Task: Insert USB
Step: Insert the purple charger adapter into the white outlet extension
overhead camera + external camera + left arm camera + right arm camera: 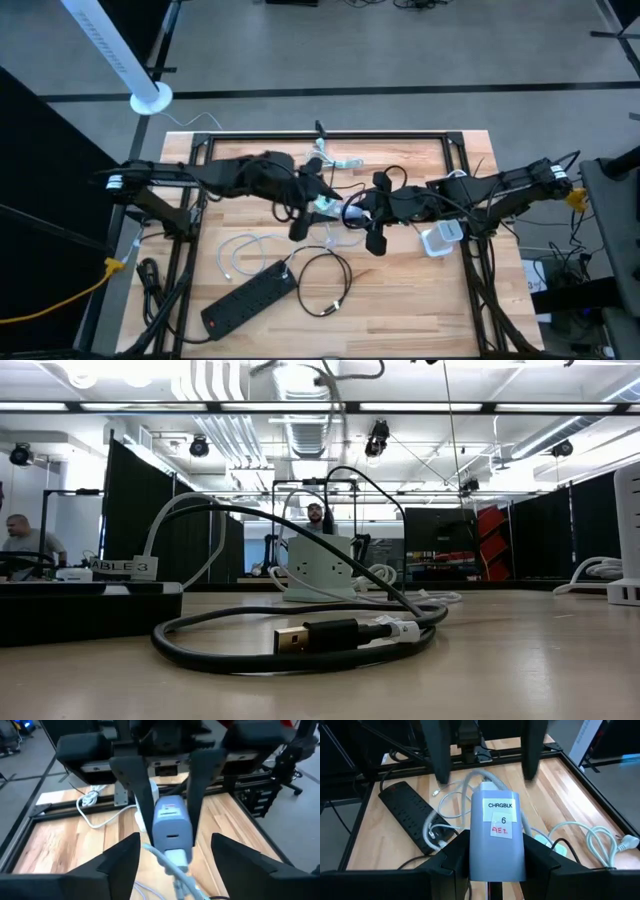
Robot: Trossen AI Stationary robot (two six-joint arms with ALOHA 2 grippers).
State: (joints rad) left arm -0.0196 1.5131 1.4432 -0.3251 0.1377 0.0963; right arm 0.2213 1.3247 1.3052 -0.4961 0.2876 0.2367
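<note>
Charger block [497, 837] clamped between right pincer [495, 852] fingers.

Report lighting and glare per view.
High view: even light, soft shadows on the table. Low view: ceiling lights glare. Right wrist view: charger block, gripped by the right hand, evenly lit, label readable. Left wrist view: likewise even, left hand open around it.

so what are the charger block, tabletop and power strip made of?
Charger block, held in the right end effector: likely matte pale plastic, smooth moulded edges, paper label.
Tabletop: wood, probably butcher-block; visible grain and joined strips.
Power strip: apparently black plastic, slightly glossy.
</note>
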